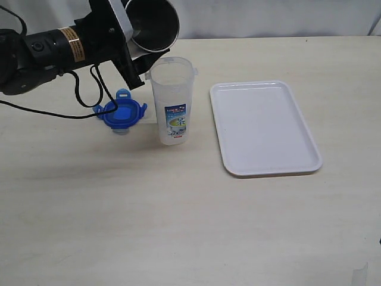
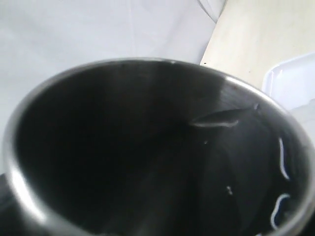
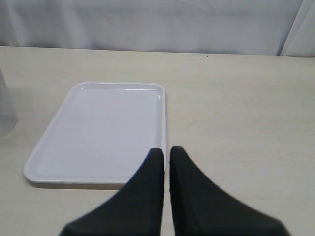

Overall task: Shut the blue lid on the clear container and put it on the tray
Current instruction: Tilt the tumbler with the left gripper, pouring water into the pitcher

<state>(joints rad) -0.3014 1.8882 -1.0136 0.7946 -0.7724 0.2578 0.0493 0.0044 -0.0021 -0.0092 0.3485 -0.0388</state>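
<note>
Beige tabletop carries every item. Right gripper, jaws pressed together and holding nothing, sits well away from the tray. Beside the tray, the clear container stands upright and uncapped. The blue lid lies flat just beside it, below the left gripper and apart from it. That gripper clamps a tilted steel cup.

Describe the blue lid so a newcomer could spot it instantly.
Start at the white tray on the right of the table; the tall clear container stands just left of it. The blue lid lies flat on the table left of that container's base. It is the only blue, low thing, flaps sticking out, unlike the grey steel cup held above.
</note>
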